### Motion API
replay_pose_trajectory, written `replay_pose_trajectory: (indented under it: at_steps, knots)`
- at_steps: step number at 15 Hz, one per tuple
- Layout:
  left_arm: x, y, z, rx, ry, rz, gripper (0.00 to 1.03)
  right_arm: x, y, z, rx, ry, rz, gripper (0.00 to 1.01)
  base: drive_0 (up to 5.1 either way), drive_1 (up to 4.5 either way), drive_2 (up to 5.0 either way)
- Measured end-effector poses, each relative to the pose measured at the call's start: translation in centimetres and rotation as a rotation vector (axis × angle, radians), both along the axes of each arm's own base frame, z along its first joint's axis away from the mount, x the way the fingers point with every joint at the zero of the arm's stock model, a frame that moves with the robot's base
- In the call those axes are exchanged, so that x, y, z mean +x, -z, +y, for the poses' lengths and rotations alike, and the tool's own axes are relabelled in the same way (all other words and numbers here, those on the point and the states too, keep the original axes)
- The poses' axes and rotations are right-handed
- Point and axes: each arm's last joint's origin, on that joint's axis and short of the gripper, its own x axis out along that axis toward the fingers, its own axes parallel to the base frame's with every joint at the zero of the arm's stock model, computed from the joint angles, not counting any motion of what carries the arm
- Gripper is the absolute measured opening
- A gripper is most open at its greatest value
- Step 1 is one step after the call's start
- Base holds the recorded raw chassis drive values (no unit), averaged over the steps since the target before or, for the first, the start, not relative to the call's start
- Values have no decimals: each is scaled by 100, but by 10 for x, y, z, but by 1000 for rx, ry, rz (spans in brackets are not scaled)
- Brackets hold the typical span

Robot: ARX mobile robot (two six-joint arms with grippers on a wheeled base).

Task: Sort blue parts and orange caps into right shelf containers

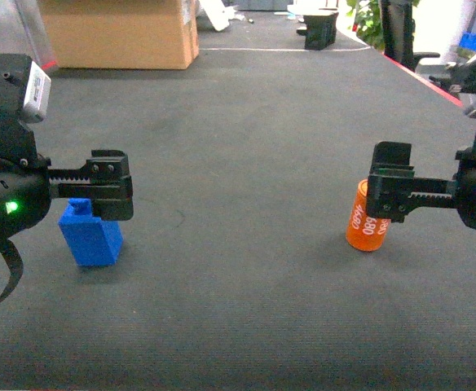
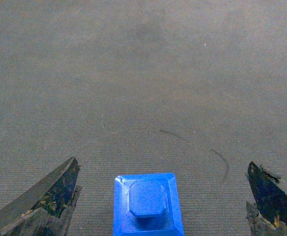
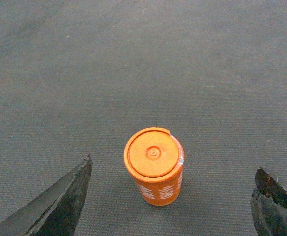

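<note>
From the head camera I see my left end effector (image 1: 112, 187) above a faceted blue part (image 1: 91, 233) and my right end effector (image 1: 389, 191) above a cylindrical orange cap (image 1: 367, 220) on the ribbed grey bench (image 1: 246, 147). Left wrist: fingers (image 2: 45, 196) spread wide around the blue part (image 2: 147, 204). Right wrist: fingers (image 3: 60, 201) apart, straddling the smooth cap (image 3: 154, 164).

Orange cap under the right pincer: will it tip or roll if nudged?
The orange cap stands upright, taller than wide, so a high sideways nudge would likely tip it. Its round body would probably roll once down. It looks like rigid plastic, and the open right pincer straddles it untouched.
</note>
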Motion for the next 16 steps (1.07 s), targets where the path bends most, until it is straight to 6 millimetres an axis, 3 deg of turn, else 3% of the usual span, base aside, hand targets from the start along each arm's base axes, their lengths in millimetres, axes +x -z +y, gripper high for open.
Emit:
replay_pose_trajectory:
  at_steps: [13,16]
  knots:
    - [15,33,6,-8,-27,89,98,38,49,12,-36,-6,149,98,0,0,0]
    - [21,51,7,2,-31,138,98,51,56,13,-44,18,157,98,0,0,0]
